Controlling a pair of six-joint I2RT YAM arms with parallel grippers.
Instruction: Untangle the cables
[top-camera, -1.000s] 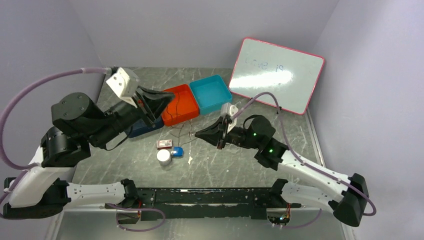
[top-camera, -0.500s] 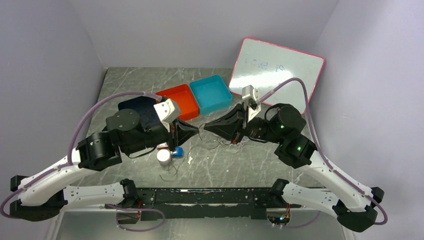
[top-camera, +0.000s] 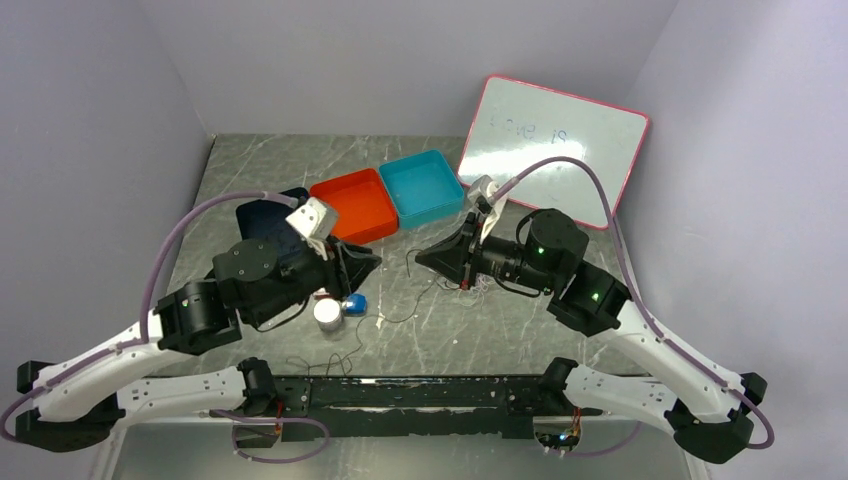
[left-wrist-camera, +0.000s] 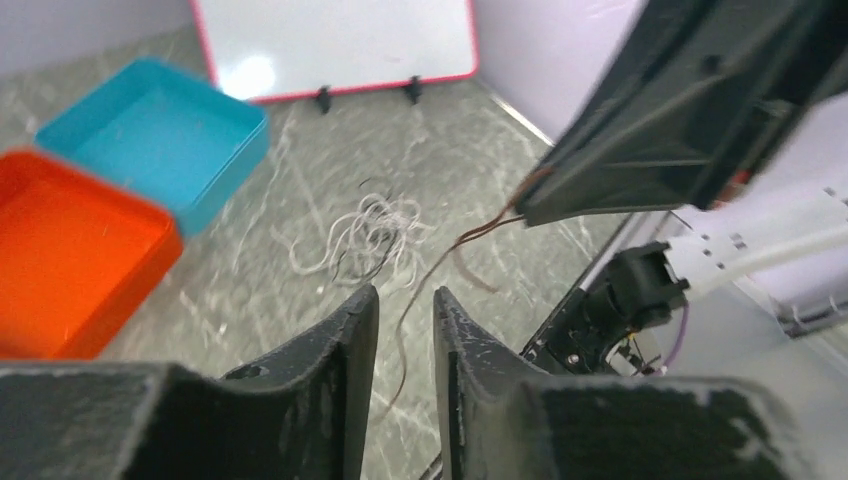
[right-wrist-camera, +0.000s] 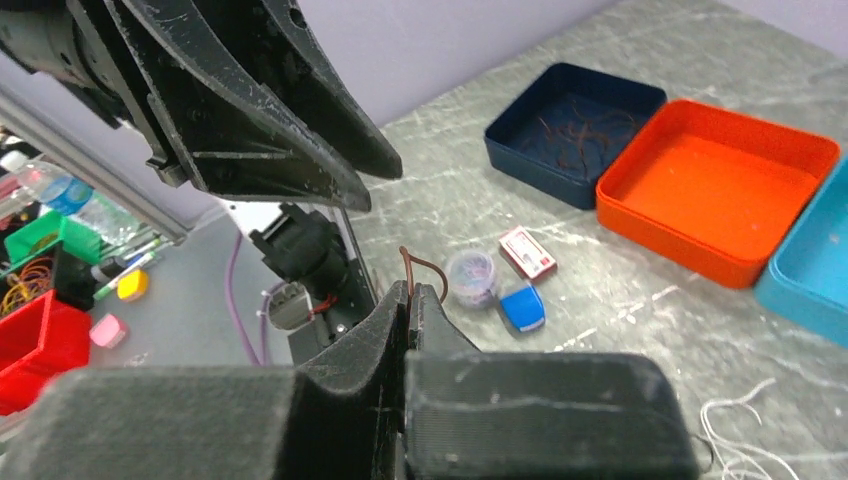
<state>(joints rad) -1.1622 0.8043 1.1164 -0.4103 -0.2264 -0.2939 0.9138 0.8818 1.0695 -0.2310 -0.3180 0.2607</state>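
1. Right now, my right jaws are pressed together on a thin brown cable (left-wrist-camera: 428, 278), held above the grey marbled bench (top-camera: 450, 330).
2. My left jaws stand slightly apart, with that cable hanging clear of them.
3. A white tangle of thin cables (left-wrist-camera: 368, 234) lies on the bench near the teal square tray (left-wrist-camera: 228, 170).

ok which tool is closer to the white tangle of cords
Right. The white tangle lies just below and behind the right tool, which pinches a brown cord; the left tool faces it from farther off, beyond the right tool's tips.
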